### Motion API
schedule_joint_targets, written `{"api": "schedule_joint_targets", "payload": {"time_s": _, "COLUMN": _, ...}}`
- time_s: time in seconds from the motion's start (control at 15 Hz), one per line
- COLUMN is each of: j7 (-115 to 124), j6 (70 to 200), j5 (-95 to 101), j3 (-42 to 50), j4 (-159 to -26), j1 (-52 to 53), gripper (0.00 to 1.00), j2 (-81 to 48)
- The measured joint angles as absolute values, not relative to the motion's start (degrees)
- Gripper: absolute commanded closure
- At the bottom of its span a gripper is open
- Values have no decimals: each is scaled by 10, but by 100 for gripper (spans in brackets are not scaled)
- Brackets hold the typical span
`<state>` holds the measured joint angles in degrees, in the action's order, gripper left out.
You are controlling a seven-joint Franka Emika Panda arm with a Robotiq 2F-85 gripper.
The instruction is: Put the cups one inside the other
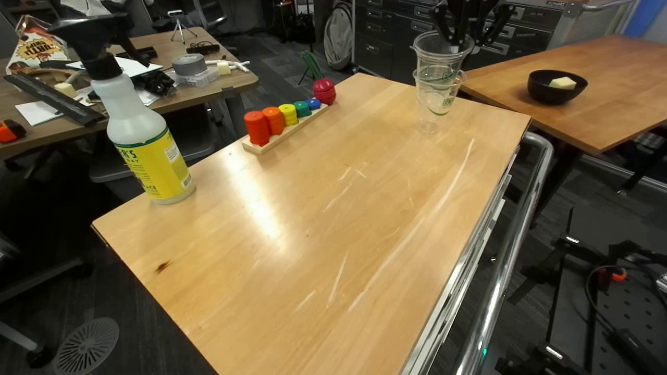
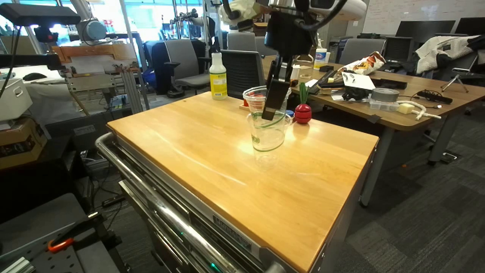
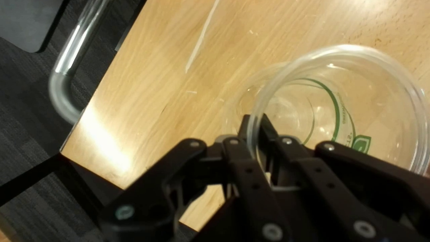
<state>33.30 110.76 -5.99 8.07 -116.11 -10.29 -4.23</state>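
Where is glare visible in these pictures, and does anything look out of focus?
Wrist view: strong glare near a corner of the tabletop, the gripper looks slightly soft; both exterior views: bright reflections on the tabletop; an exterior view: windows washed out.

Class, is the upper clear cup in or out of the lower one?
Partly in: both exterior views show the upper cup reaching below the rim of the lower cup, its own rim higher.

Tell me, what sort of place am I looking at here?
Most likely a robotics lab or workshop, though the pictures don't name it. Signs of that are a black jointed robot hand, a broad white whiteboard and a dark many-drawered cabinet.
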Motion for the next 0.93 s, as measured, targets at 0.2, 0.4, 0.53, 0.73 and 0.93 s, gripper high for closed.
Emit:
{"api": "schedule_joint_targets", "payload": {"time_s": 0.2, "j7": 333, "j6": 1117, "j5": -60, "j3": 81, "j4": -1165, "j1": -103, "gripper": 38, "j2": -39}}
{"api": "schedule_joint_targets", "payload": {"time_s": 0.4, "j7": 333, "j6": 1129, "j5": -60, "j3": 85, "j4": -1179, "j1": -103, "gripper": 16, "j2": -22}}
{"api": "schedule_joint_targets", "payload": {"time_s": 0.53, "j7": 334, "j6": 1139, "j5": -60, "j3": 88, "j4": -1194, "j1": -103, "gripper": 2, "j2": -3}}
{"api": "schedule_joint_targets", "payload": {"time_s": 0.73, "j7": 334, "j6": 1144, "j5": -59, "j3": 90, "j4": -1217, "j1": -103, "gripper": 0, "j2": 29}}
{"api": "schedule_joint_targets", "payload": {"time_s": 0.93, "j7": 331, "j6": 1144, "j5": -60, "j3": 85, "j4": -1227, "j1": -102, "gripper": 0, "j2": 56}}
